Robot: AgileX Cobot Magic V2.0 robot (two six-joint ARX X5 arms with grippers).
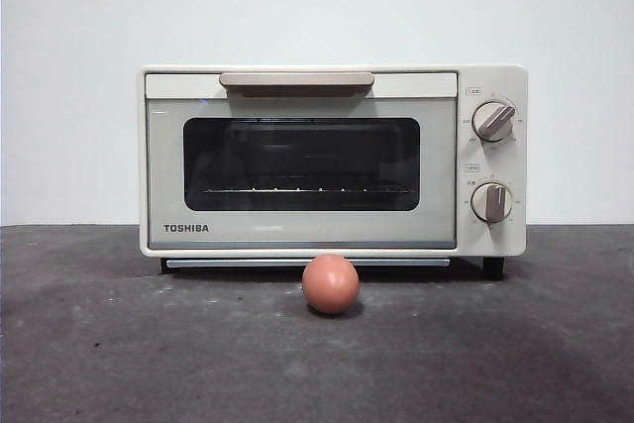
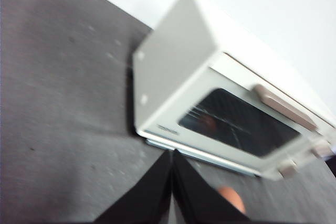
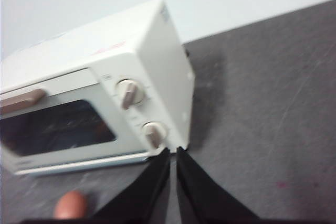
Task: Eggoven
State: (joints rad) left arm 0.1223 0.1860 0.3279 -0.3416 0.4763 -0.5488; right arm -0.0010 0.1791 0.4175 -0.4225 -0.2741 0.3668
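Two things matter on this dark grey table (image 1: 99, 344): a small, smooth reddish-brown egg (image 1: 330, 283) and a cream TOSHIBA toaster oven with a dark glass door (image 1: 332, 160). The egg sits on the tabletop just in front of the oven, near the middle of the door's lower edge, apart from it as far as I can judge. The oven door is shut, its beige bar handle (image 1: 296, 80) running along the top edge, with two knobs (image 1: 492, 120) stacked on the panel beside the glass.

I'd expect the egg to be light, hard-shelled, slick and quick to roll, and easy to crack if pinched hard. A gentle grip across its middle, with the jaws coming down from above, looks safest. The door should be stiff and hinged along the bottom; the handle is the obvious place to hook or pinch and pull outward and down. The oven looks light enough to slide if tugged sharply.

Both arms are out of the front view, hanging back above the table. The left gripper (image 2: 172, 156) shows its black jaws pressed together with nothing between them; the right gripper (image 3: 172, 153) is likewise closed and empty.

Both wrist views are blurred. The egg is half cut off behind the left jaws in one and sits at the frame's edge in the other. Inside the oven only a wire rack shows through the glass. The oven's back and its rear feet are hidden.
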